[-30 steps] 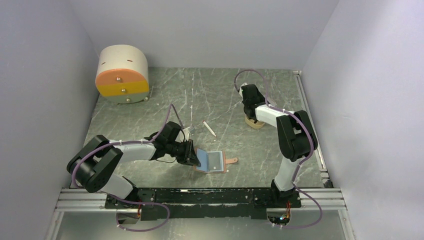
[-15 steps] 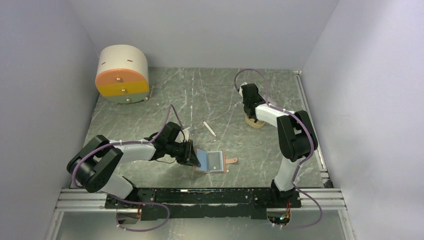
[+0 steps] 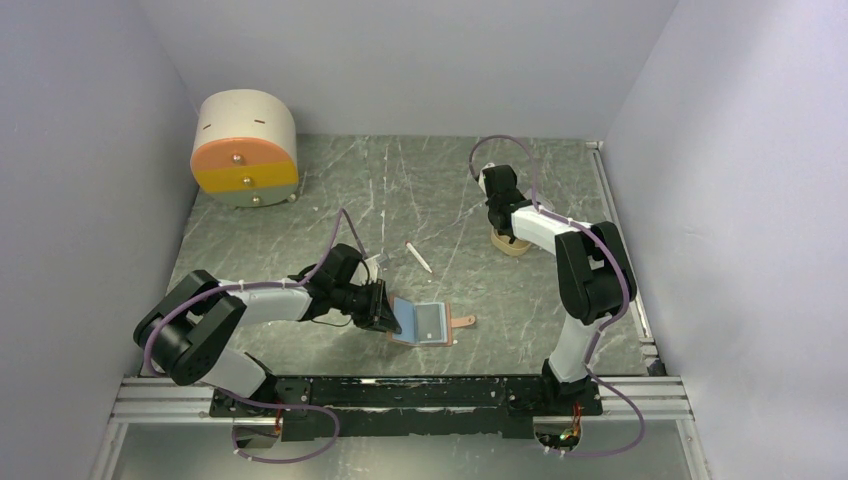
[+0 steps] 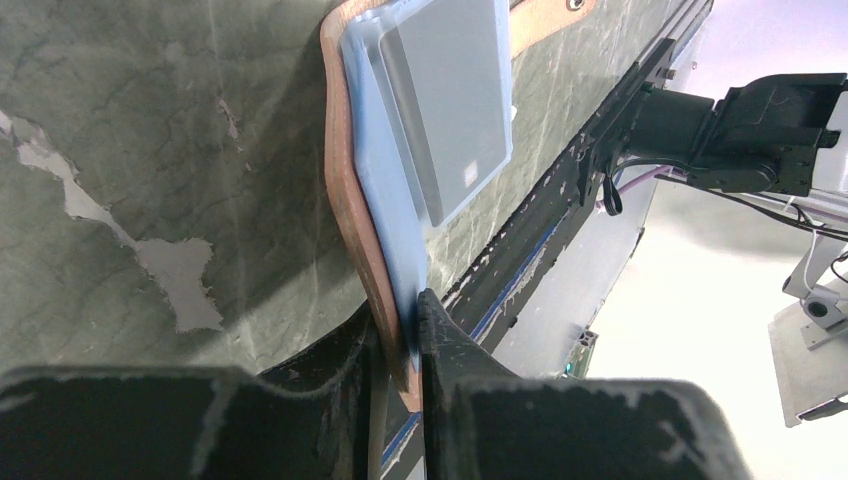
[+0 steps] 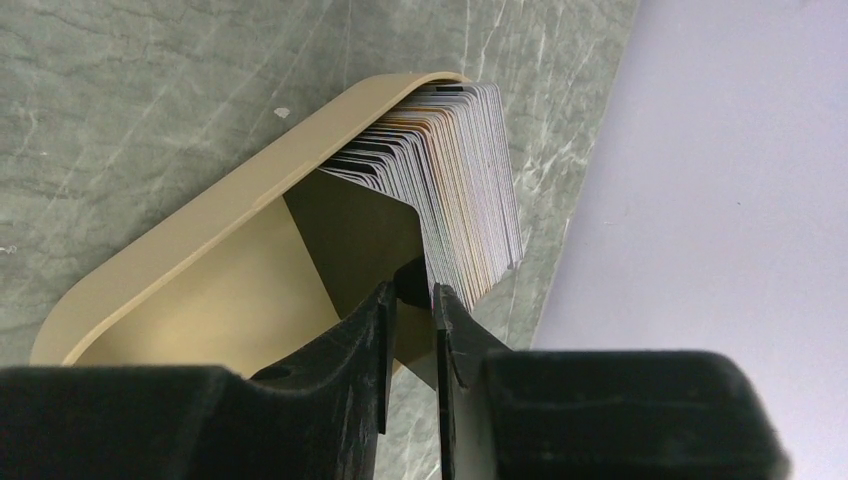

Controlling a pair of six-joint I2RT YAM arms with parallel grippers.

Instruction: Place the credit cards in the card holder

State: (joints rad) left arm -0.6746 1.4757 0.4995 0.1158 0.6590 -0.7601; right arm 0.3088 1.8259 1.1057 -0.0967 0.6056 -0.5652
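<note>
Credit cards stand packed on edge in a shallow tan tray at the far right of the table, leaning as one stack against the tray's far end. One dark card stands a little off the front of the stack. The right gripper is right at it. Its jaws stand nearly together with that card's near corner between them. The card's flat faces run in line with the slot between the fingers, so any grasp is across its thickness. Whether the fingers already pinch it or only straddle it, I cannot tell. The step in hand looks like picking a single card from the stack.

The card holder lies open on the table well apart from the tray, nearer the arms' bases and toward the left. The left gripper is clamped on the holder's edge on its own side, with brown cover and pale blue lining both between the fingers. The clear pocket faces up. The right arm is by far the nearer to the cards. The carry would run from the tray toward the near left, close by a thin white stick.
</note>
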